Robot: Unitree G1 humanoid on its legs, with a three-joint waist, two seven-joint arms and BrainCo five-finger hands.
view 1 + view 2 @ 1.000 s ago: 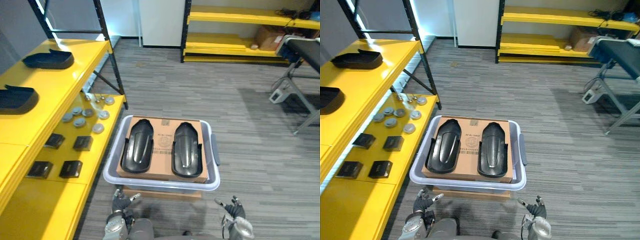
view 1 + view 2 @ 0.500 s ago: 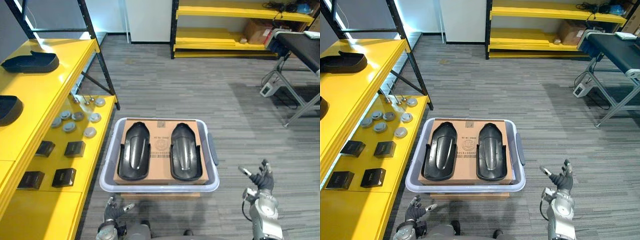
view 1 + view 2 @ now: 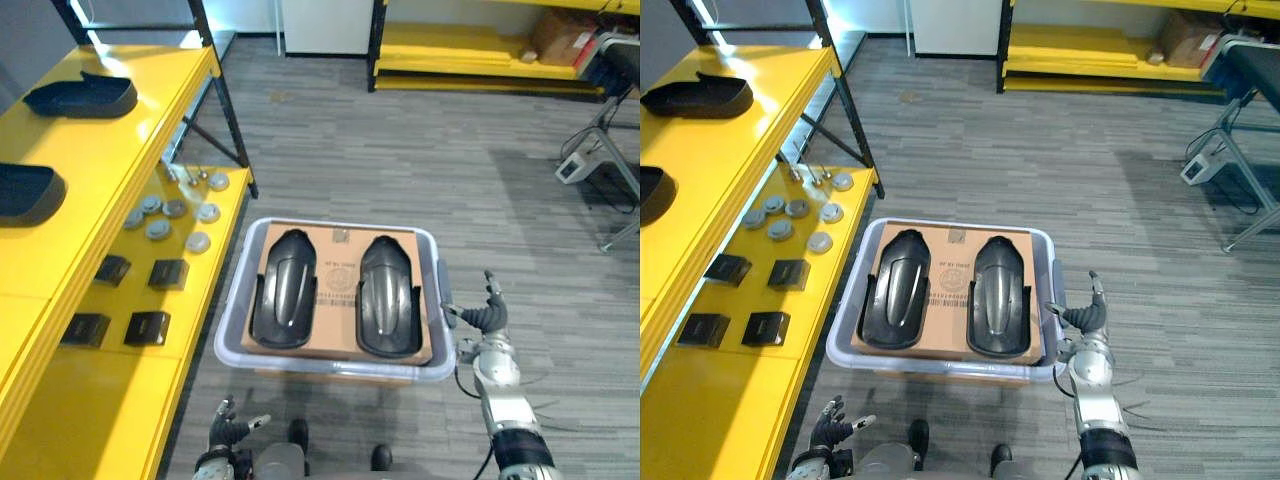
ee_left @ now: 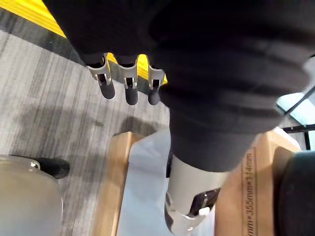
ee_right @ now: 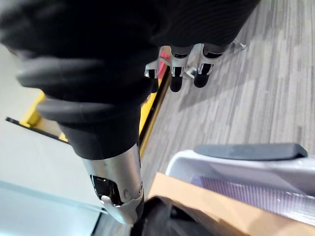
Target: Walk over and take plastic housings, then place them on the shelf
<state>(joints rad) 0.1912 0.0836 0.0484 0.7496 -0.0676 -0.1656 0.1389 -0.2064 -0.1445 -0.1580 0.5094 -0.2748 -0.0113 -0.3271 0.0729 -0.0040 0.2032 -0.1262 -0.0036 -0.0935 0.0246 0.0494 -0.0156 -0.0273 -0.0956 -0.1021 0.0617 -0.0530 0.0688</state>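
Black and glossy, the near housing (image 3: 388,308) and far housing (image 3: 283,300) may slip from a shallow pinch on their curved backs. A reach across could also catch the bin (image 3: 340,223) rim and shove it, or skid the cardboard (image 3: 337,282) beneath them. The right hand (image 3: 487,318) hangs just outside that rim, fingers loosely spread, holding nothing. The near housing lies just inside the rim from it, the far one beyond. The left hand (image 3: 228,425), spread and empty too, hangs low, both housings well ahead of it, the shelf (image 3: 110,150) off to its outer side

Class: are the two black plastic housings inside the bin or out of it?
Inside: the left housing and right housing lie side by side on cardboard within the bin rim.
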